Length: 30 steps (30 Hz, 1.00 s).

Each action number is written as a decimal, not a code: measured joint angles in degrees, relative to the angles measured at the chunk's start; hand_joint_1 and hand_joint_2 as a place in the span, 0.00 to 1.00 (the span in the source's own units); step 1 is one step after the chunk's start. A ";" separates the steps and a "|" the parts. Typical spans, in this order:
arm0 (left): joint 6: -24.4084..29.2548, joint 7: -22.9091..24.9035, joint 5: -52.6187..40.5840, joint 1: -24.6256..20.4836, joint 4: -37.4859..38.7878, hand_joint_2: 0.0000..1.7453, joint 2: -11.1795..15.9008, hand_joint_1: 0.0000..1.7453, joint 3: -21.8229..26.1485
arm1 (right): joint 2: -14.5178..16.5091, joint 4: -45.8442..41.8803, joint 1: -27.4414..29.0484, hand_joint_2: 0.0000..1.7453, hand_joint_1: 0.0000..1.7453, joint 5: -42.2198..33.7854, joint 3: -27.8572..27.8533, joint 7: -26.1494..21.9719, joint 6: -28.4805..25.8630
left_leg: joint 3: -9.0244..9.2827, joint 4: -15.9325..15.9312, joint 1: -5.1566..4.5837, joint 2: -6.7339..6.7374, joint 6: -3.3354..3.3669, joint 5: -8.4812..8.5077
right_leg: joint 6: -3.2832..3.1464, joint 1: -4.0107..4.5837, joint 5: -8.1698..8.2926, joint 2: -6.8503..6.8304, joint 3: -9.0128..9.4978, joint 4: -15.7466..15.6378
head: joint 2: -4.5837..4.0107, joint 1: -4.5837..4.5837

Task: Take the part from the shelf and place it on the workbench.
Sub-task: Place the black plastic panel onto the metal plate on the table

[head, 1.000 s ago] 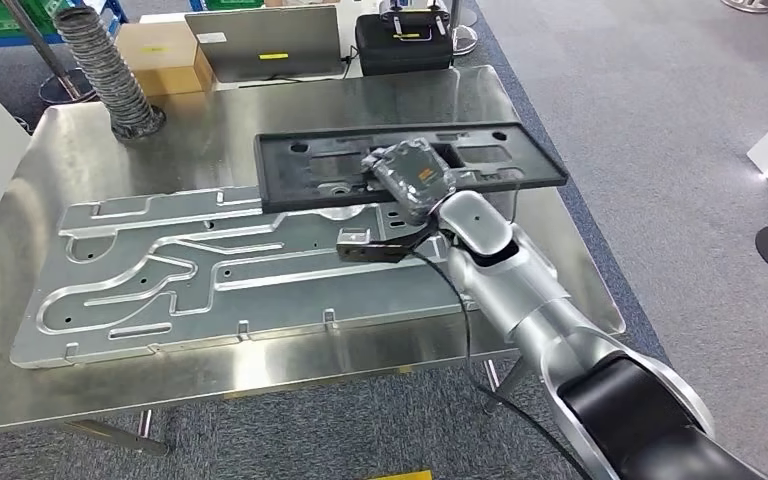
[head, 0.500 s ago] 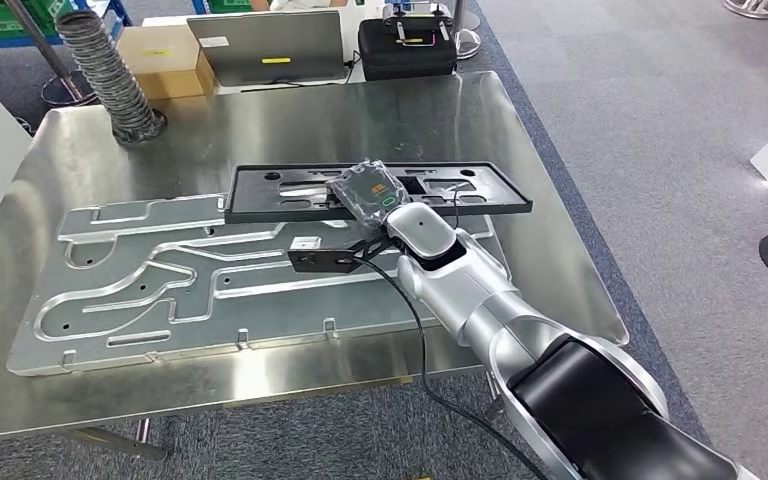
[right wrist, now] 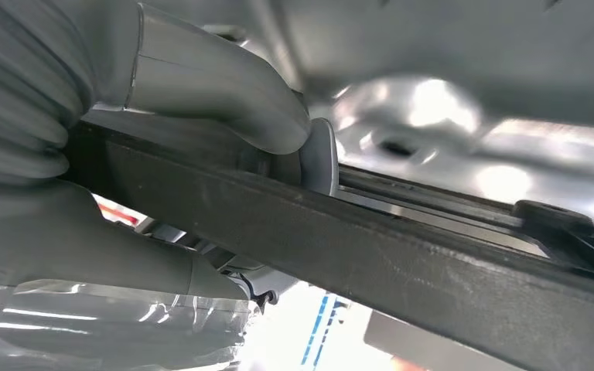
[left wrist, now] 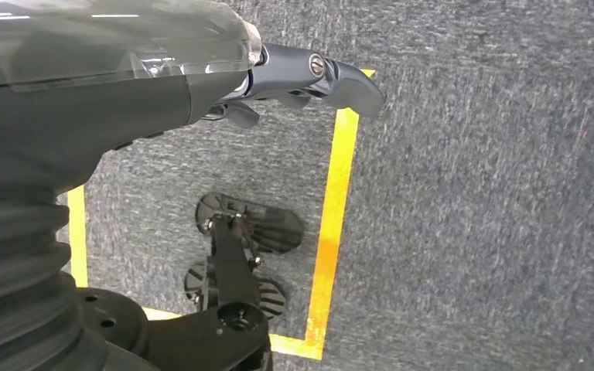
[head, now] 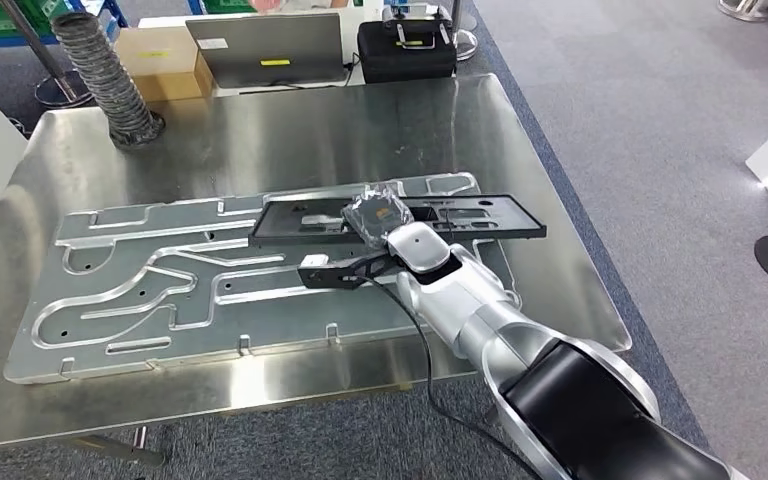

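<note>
Nearby, a ribbed hose (head: 108, 78), laptop (head: 265, 45) and black case (head: 406, 48) line the workbench's (head: 290, 125) far edge.

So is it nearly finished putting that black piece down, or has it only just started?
Nearly finished. Done: the black part is off the shelf and over the steel workbench. In hand: the right hand grips the part at its middle, just above the grooved metal plate; whether it touches yet is unclear. Left: set it down and let go. The left hand hangs over the floor.
</note>
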 joint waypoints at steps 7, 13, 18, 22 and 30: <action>0.40 0.00 -0.35 -0.27 0.00 1.00 -0.24 0.00 -0.72 | 0.19 1.25 1.58 1.00 1.00 1.61 1.57 -1.32 -0.96 | 0.35 -0.40 0.02 0.07 1.82 0.04 | 1.32 -0.26 -7.44 -0.16 -8.06 16.43 | 0.00 0.01; 0.43 -0.03 -0.40 -0.29 0.00 1.00 -0.49 0.00 -0.77 | 0.67 1.65 2.46 0.00 0.00 1.97 2.34 -2.72 -2.55 | 0.87 -0.09 -0.56 0.00 1.35 -0.54 | -0.16 0.22 0.72 -0.21 -1.40 1.31 | 0.00 0.01; 0.93 -0.20 -0.59 -0.24 -0.01 0.00 -0.54 0.00 -0.79 | 0.99 1.73 2.97 0.00 0.00 1.80 2.75 -4.07 -3.56 | 0.35 1.38 -0.46 0.10 -0.02 -1.93 | -1.16 -0.11 1.29 -0.30 -0.55 -0.62 | 0.00 0.01; 1.46 -0.35 -0.84 -0.07 0.00 0.00 -0.59 0.00 -0.80 | 1.30 1.78 4.16 0.00 0.00 0.03 2.68 -6.04 -6.38 | -5.55 14.43 -0.01 0.15 -0.95 -7.99 | -1.54 -0.25 1.41 -0.39 -0.27 -0.94 | 0.00 0.01; 1.34 0.05 -1.03 -0.03 0.00 0.00 -0.66 0.00 -1.00 | 1.78 -0.52 5.49 0.00 0.00 -12.43 -2.55 -20.16 -14.48 | 1.09 0.31 0.10 0.02 -0.15 -0.99 | 0.24 -0.12 0.82 -0.11 -0.55 0.24 | 0.00 0.01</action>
